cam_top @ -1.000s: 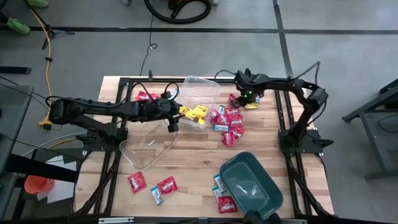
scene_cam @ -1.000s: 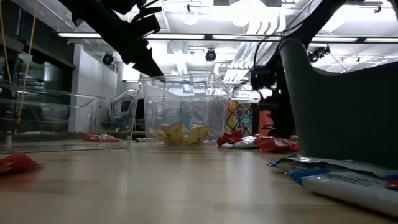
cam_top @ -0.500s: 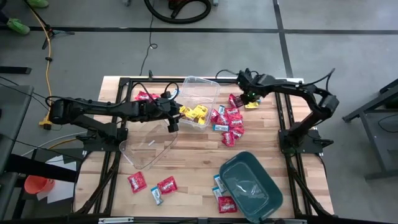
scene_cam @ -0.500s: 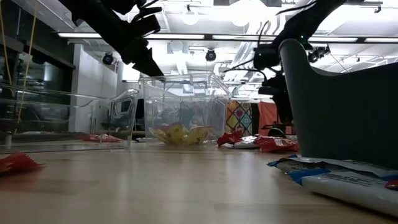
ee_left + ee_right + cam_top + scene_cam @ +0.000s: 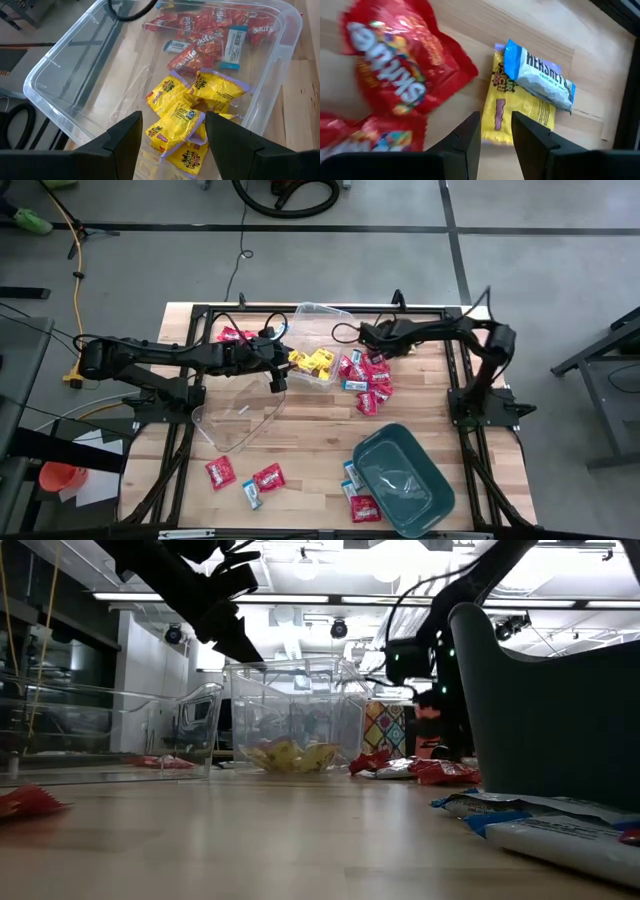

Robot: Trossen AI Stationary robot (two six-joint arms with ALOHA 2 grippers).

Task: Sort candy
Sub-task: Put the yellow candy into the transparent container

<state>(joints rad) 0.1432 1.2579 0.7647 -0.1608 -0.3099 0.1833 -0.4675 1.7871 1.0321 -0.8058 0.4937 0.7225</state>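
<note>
The left gripper (image 5: 272,372) is being held over the near rim of a clear plastic tub (image 5: 335,315) at the far edge of the wooden table (image 5: 310,430), its fingers (image 5: 122,145) spread and nothing pinched between them. Yellow wrapped candy packets (image 5: 187,117) are lying inside that tub. The right gripper (image 5: 362,335) is being held low near the table's far edge, just beside a cluster of red wrapped candy packets (image 5: 368,375). Its fingers (image 5: 470,137) are slightly parted, with nothing gripped, above a yellow candy packet (image 5: 517,107) that is being overlapped by a light blue-and-white candy packet (image 5: 540,80). More red and blue packets (image 5: 250,480) are lying near the table's near edge, beside a teal plastic bin (image 5: 435,500).
</note>
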